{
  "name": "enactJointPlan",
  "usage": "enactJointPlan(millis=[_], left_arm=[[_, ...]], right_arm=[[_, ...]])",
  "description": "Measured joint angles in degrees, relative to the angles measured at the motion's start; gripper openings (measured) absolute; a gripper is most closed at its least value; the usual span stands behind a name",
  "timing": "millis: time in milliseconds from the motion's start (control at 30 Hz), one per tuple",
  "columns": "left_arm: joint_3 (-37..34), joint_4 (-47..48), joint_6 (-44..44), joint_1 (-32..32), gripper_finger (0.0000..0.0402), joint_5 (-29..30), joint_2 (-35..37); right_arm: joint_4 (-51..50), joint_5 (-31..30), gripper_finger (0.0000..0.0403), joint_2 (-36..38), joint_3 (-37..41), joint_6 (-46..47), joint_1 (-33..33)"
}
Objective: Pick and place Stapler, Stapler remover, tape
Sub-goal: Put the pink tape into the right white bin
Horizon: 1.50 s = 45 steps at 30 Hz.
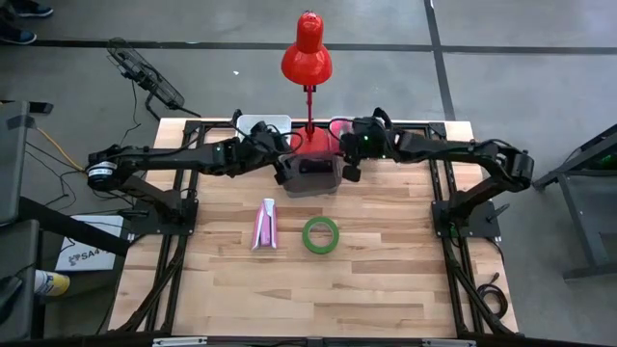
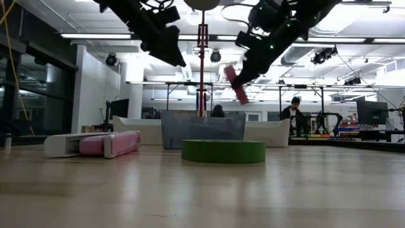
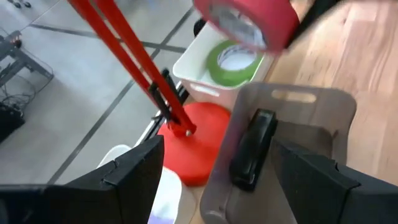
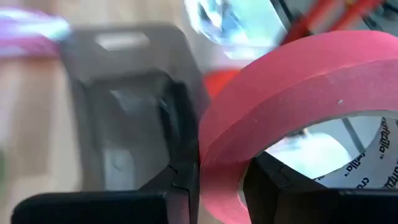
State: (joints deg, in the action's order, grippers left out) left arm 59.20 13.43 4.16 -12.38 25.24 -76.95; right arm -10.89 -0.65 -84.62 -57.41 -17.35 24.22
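Observation:
My right gripper [image 1: 349,162] is shut on a pink tape ring [image 2: 236,84] in the air, above the right end of a grey bin [image 1: 310,178]. My left gripper [image 3: 217,186] is open and empty, high above the bin's left end. A black stapler [image 3: 254,149] lies in the bin. One green tape ring [image 1: 321,234] lies flat on the table. Another green tape ring [image 3: 233,59] lies in a white bin [image 3: 199,74] at the back. A pink and white stapler-like thing [image 1: 264,224] lies on the table, left of the green ring. My right gripper holds the pink tape ring by its wall [image 4: 224,168], one finger inside the open centre and one outside. The ring hangs tilted below the fingers [image 2: 250,63], lifted clear above the grey bin.
A red desk lamp [image 1: 307,53] stands with its base [image 3: 199,137] right behind the grey bin, its stem rising between the two arms. Bare wooden table [image 1: 318,289] lies toward the near edge. People and desks show in the room beyond [image 2: 294,107].

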Motion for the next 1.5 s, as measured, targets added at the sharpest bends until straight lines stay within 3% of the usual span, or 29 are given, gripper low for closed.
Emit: enactJointPlan(millis=[300,700,900,1133,1333,1500], left_arm=[[0.0,4.7,-0.6,0.0,0.0288,4.3,0.0],[-0.4,10.9,-1.9,0.0,0.0288,8.7,0.0],[-2.2,10.6,-3.3,0.0,0.0289,8.9,0.0],[-2.7,11.2,-4.5,0.0,0.0289,8.8,0.0],[-2.7,11.3,-4.5,0.0,0.0289,8.8,0.0],[-2.7,11.8,-4.5,0.0,0.0289,8.3,0.0]], right_arm=[[-13.5,-3.5,0.0076,0.0,-6.8,3.1,6.9],[-18.4,4.3,0.0076,-2.2,-9.9,0.3,13.3],[-31.7,3.7,0.0076,-9.1,-20.4,-4.0,13.2],[-48.1,-1.3,0.0076,-19.0,-31.3,-10.7,13.2],[-51.2,-7.1,0.0076,-25.4,-32.9,-15.8,12.5],[-51.0,-7.9,0.0076,-28.3,-32.8,-18.4,12.1]])
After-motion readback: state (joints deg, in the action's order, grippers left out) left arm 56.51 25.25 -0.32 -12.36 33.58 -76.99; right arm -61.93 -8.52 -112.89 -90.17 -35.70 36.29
